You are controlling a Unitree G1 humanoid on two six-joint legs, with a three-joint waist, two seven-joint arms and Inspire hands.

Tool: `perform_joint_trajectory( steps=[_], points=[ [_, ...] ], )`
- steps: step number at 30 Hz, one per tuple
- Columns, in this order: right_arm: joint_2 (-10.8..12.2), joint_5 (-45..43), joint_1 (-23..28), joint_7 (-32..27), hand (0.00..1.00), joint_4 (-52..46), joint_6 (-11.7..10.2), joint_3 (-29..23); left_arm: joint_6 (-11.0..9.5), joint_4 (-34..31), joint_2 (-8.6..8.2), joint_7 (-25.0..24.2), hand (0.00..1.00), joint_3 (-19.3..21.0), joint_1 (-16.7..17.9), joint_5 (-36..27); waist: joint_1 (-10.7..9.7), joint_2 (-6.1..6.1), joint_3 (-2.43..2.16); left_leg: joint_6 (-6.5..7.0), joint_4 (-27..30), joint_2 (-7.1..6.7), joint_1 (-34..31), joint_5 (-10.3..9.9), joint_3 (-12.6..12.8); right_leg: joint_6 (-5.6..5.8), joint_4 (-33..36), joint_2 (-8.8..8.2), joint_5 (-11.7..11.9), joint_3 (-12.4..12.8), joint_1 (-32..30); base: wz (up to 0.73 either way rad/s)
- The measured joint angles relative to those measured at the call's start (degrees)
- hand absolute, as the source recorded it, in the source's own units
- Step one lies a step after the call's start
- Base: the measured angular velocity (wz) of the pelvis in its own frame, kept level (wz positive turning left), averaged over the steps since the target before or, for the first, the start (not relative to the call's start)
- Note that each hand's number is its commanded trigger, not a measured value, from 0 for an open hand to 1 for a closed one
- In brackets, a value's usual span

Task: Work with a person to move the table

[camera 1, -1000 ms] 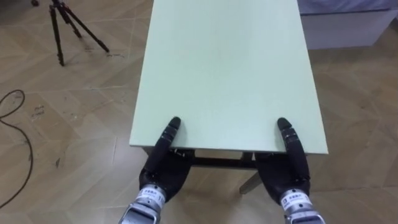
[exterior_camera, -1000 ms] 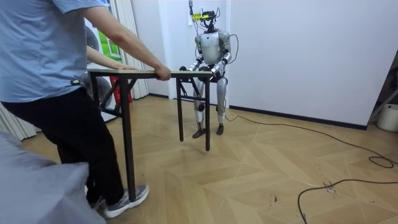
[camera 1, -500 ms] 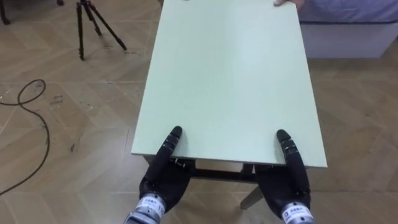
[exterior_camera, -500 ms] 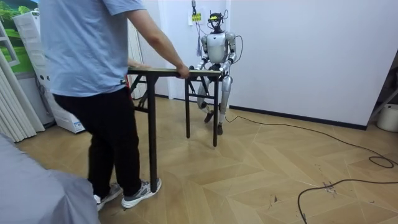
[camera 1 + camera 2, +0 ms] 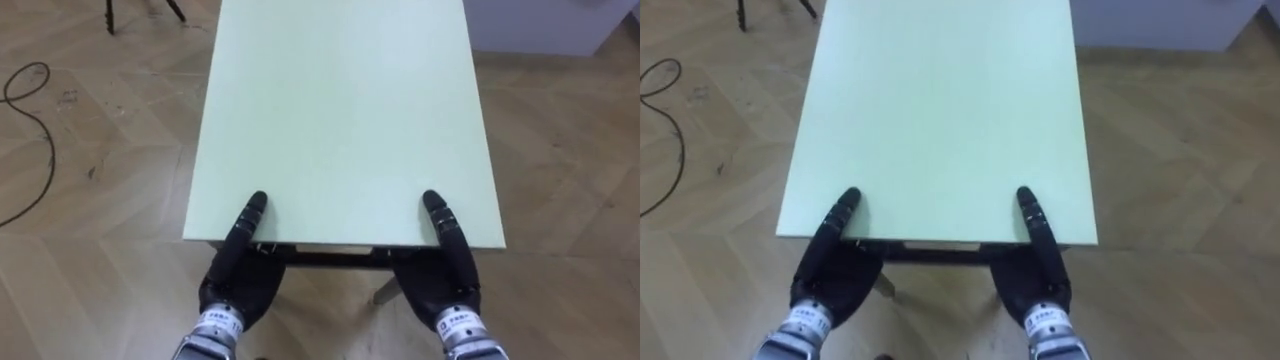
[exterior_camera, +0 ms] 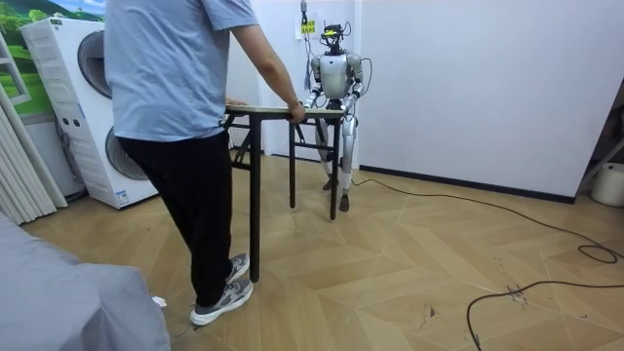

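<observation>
1. You have a room with a herringbone wooden floor [image 6: 419,263] and a white wall [image 6: 487,88]. The robot stands close to that wall, at one short end of the bench.
2. The bench [image 5: 340,110], the thing to be moved, has a pale green top on dark legs. It stands in the open floor between the robot and a person. Nothing lies on its top.
3. The person [image 6: 175,107] stands at the bench's other short end, on the room view's left, with their back to that camera. One of the person's hands [image 6: 295,111] is closed over the corner of that end.
4. A white washing machine [image 6: 73,107] stands behind the person, well apart from the bench, at the room view's left.
5. A grey covered surface [image 6: 58,302] fills the room view's lower left corner.
6. Your left robot hand [image 5: 232,285] is at the near edge of the bench, by its left corner. The thumb lies straight on the top and the rest reaches under the edge, so you cannot tell whether it clasps.
7. Your right robot hand [image 5: 447,280] is set the same way by the near right corner: thumb flat on the top, palm below the edge. You cannot tell its grip either.
8. Dark tripod legs [image 5: 108,16] stand on the floor beyond the bench's far left corner.
</observation>
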Motion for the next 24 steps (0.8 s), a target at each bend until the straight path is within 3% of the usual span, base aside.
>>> perform_joint_trajectory(
  steps=[2, 6, 8, 9, 10, 11, 12, 13, 15, 16, 17, 18, 19, 21, 23, 24],
  points=[
    [0.14, -0.01, 0.52, 0.01, 1.0, 0.0, -0.04, 0.0, 0.04, 0.18, 0.07, 0.03, 1.0, -0.04, 0.05, 0.48, -0.68, 0.47, 0.01, -0.29, -2.28, 0.07, 0.0, 1.93, -0.89, -0.67, 0.1, 1.0, 0.23, -0.92, -0.6, 0.25],
    [0.05, 0.97, 1.68, 0.62, 1.0, 0.01, -0.36, 0.08, 0.03, 0.18, 0.63, 0.03, 1.0, -1.32, 0.2, 0.96, -0.67, 2.49, -0.17, -0.18, -8.16, 0.04, 0.28, 8.07, -2.97, -1.86, 1.25, 3.1, 0.97, -2.09, -2.78, 0.16],
    [0.04, 1.18, 1.71, 0.63, 1.0, 0.03, -0.47, 0.14, -0.52, 0.16, 0.99, 0.03, 1.0, -1.98, 0.12, 1.08, 0.12, 3.43, -0.23, -2.78, -13.51, 0.02, 1.36, 13.06, -4.63, -3.16, 1.44, 4.23, 1.88, -2.19, -4.38, 0.04],
    [0.0, 1.23, 1.7, 0.83, 1.0, 0.06, -0.62, -0.02, -0.71, 0.2, 1.0, 0.03, 1.0, -2.05, -0.11, 1.44, 0.6, 3.54, -0.08, -6.27, -14.67, 0.04, 1.31, 15.78, -6.6, -4.28, 1.58, 4.0, 2.75, -3.63, -5.5, -0.08],
    [-0.19, 1.14, 1.71, 0.82, 1.0, 0.26, -0.7, 0.07, -0.98, 0.61, 0.47, -0.09, 1.0, -2.17, 0.29, 1.32, 0.71, 3.35, 0.18, -4.93, -7.07, 0.16, 0.43, 9.78, -6.48, -4.81, 2.17, 2.69, 3.12, -5.05, -5.79, -0.18],
    [-0.43, 1.06, 1.66, 0.82, 1.0, 0.59, -0.7, 0.27, -1.09, 0.73, 0.21, -0.16, 1.0, -2.13, 0.88, 1.01, 1.05, 3.32, 0.21, -4.04, -1.29, 0.32, -0.01, 5.15, -6.24, -4.93, 2.44, 2.2, 3.23, -5.7, -5.72, -0.37],
    [-1.16, 1.05, 1.48, 0.82, 1.0, 1.15, -0.58, 0.87, -1.28, 0.8, 0.08, -0.25, 1.0, -2.1, 2.0, 0.79, 1.4, 3.77, 0.23, -3.78, 11.38, 1.15, -0.24, -3.64, -5.98, -5.24, 2.98, 1.85, 3.41, -7.04, -5.69, -0.28],
    [-1.42, 0.77, 1.5, 0.82, 1.0, 1.27, -0.54, 0.9, -1.26, 0.87, -0.14, -0.33, 1.0, -2.09, 2.54, 0.78, 1.11, 4.86, 0.45, -4.45, 21.36, 2.39, -0.47, -8.75, -6.62, -5.74, 3.21, 2.58, 3.69, -8.05, -5.72, -0.14],
    [-1.5, 0.26, 1.46, 0.85, 1.0, 1.24, -0.54, 0.79, -0.85, 1.22, -0.63, -0.45, 1.0, -1.75, 2.85, 0.7, 0.1, 6.1, 0.55, -4.8, 33.28, 3.74, 1.16, -12.44, -8.16, -6.22, 4.93, 3.03, 3.59, -10.19, -6.9, 0.15],
    [-1.46, -0.54, 1.35, 1.01, 1.0, 1.14, -0.55, 0.4, -0.57, 1.22, -1.04, -0.46, 1.0, -1.54, 2.9, 0.7, -0.96, 6.38, 0.53, -5.19, 35.38, 4.27, 4.37, -13.47, -8.41, -6.36, 6.01, 3.1, 3.53, -11.07, -7.97, 0.27],
    [-1.37, -0.73, 1.35, 1.01, 1.0, 1.06, -0.55, 0.1, -0.42, 1.22, -1.22, -0.46, 1.0, -1.51, 2.87, 0.73, -1.52, 6.52, 0.53, -5.36, 35.01, 4.44, 6.29, -14.36, -8.63, -6.38, 6.18, 3.09, 3.54, -11.79, -8.3, 0.46],
    [-1.4, -0.88, 1.35, 1.03, 1.0, 1.0, -0.54, -0.07, -0.29, 1.23, -1.29, -0.46, 1.0, -1.49, 2.86, 0.84, -2.6, 6.64, 0.62, -6.32, 32.29, 5.01, 10.64, -16.74, -8.78, -6.28, 6.79, 3.04, 3.63, -12.8, -8.89, 0.4],
    [-1.44, -0.98, 1.35, 0.99, 1.0, 1.0, -0.46, -0.09, -0.18, 1.25, -1.28, -0.45, 1.0, -1.49, 2.88, 0.82, -3.76, 6.7, 0.66, -7.47, 26.71, 4.98, 15.25, -20.68, -8.97, -6.15, 7.93, 2.9, 3.7, -13.13, -9.63, 0.32],
    [-1.7, -1.42, 1.1, 0.56, 1.0, 1.0, -0.14, -0.58, -0.28, 1.2, -1.31, -0.45, 1.0, -1.57, 2.85, 0.82, -4.79, 6.91, 0.76, -7.55, 18.43, 4.13, 18.26, -25.07, -7.56, -5.94, 10.23, 2.34, 4.08, -13.06, -11.3, 0.21],
    [-1.82, -1.39, 0.95, 0.51, 1.0, 0.76, 0.52, -1.42, -0.26, 1.19, -1.4, -0.44, 1.0, -2.27, 2.48, 0.94, -6.53, 7.26, 0.76, -6.97, 11.34, 1.54, 19.57, -25.56, -8.45, -5.72, 11.4, 1.01, 5.44, -10.6, -13.43, 0.51],
    [-2.48, -1.31, 0.93, 0.5, 1.0, -0.11, 0.64, -1.73, -0.27, 1.18, -1.78, -0.41, 1.0, -2.6, 1.77, 0.93, -7.68, 7.43, 0.73, -6.45, 7.21, -0.45, 20.37, -25.27, -9.42, -5.16, 13.78, -0.15, 6.06, -7.91, -15.96, 0.46]
  ],
)
